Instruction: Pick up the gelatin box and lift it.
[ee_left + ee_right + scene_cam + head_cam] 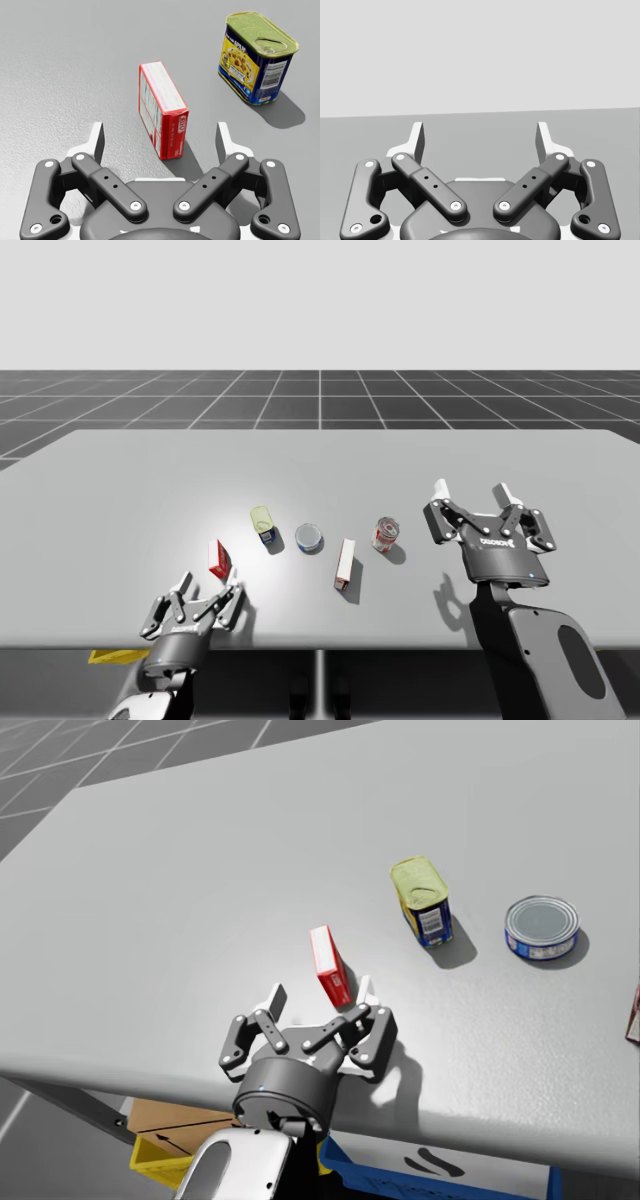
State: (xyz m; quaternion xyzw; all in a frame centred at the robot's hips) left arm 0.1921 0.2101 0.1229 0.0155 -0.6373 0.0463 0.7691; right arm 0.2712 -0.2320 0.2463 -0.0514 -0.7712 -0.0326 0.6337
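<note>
Tipping was the risk — the small red cardboard gelatin box (162, 110) stood on a narrow side on the grey worktop (60, 60), skewed between my left gripper's (208, 588) open fingers, so one finger touching first could topple it. The worktop's front edge lay close behind that gripper; the blue-and-yellow rectangular can (257, 60) stood apart ahead, and my right gripper (472, 492), open too, hovered well away.

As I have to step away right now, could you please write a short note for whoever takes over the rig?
Left gripper: jaws open, low over the table; the red gelatin box stands on edge, its near end between them, untouched.
Right gripper: jaws open, idle above the table's right side.
Done: left arm lined up on the box.
Left to do: shut on it, lift.
</note>
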